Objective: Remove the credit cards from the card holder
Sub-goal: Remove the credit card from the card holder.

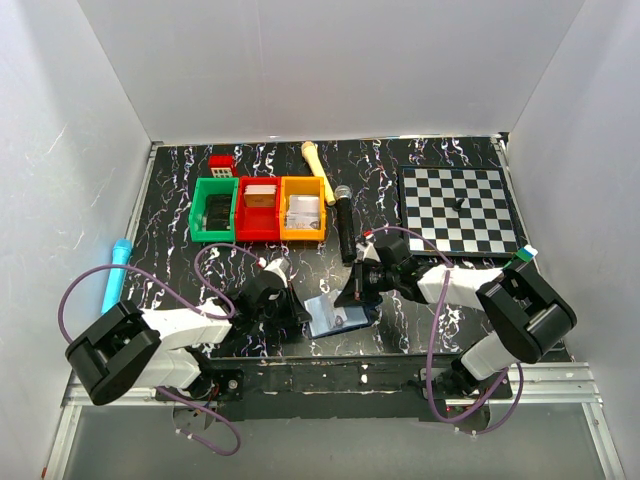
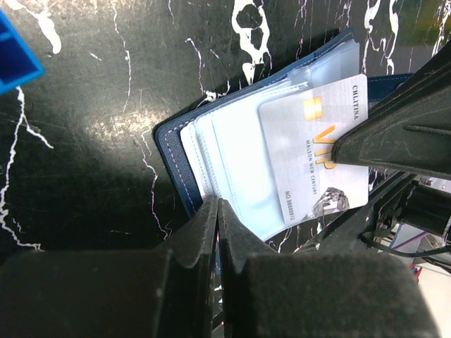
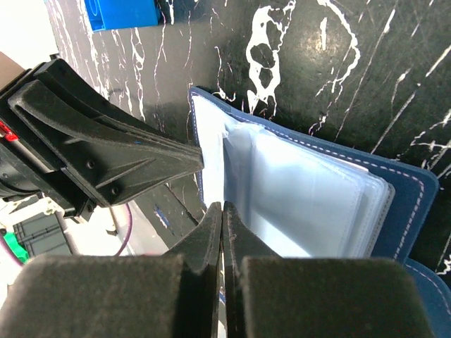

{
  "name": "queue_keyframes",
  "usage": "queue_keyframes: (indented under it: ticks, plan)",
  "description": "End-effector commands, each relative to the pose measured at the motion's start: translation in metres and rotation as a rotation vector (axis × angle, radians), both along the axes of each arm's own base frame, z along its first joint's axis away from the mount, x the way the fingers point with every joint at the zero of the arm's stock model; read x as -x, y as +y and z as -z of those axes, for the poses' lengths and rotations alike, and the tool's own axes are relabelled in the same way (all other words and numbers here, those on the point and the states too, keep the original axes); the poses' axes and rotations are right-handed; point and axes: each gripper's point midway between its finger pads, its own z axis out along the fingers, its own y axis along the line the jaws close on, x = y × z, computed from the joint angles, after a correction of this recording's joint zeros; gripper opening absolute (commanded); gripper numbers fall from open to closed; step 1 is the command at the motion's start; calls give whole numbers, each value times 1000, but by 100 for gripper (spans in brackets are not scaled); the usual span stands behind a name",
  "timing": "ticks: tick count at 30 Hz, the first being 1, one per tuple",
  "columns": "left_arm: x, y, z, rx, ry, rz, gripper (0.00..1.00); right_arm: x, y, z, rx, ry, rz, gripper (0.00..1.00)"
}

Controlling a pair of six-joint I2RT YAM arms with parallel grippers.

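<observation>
Pulling from this grip is where things could slip. The right gripper (image 3: 222, 211) has its jaws pressed together at the edge of the clear sleeves (image 3: 310, 204), and I cannot tell whether a card edge, a sleeve or nothing at all is nipped between them. If it has plastic rather than the credit card (image 2: 310, 155), a tug would likely drag the whole card holder (image 2: 173, 151) across the table (image 2: 84, 141), or flip its pages, instead of freeing anything. The card holder lies open on the table between the two arms, near their bases, with the pale VIP-printed credit card showing on top of the sleeves. The left gripper (image 2: 217, 208) is also fully closed and empty, its tip at the card holder's edge, seemingly pinning it. Should that pin be too light or slide off, the card holder would probably lift along with the card.
</observation>
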Motion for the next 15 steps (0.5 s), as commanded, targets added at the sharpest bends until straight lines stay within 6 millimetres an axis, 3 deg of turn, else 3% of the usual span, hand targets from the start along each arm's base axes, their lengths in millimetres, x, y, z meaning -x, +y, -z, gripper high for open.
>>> queue_keyframes:
  ticks: [1, 8, 15]
  plan:
    - [24, 32, 31, -143, 77, 4, 0, -2, -3, -10, -11, -32, -9, 1]
    - [21, 29, 25, -132, 59, 7, 0, -8, -17, -13, 27, -41, 25, 1]
    - [17, 26, 15, -127, 32, 24, 0, -12, -24, -42, 26, -93, 28, 1]
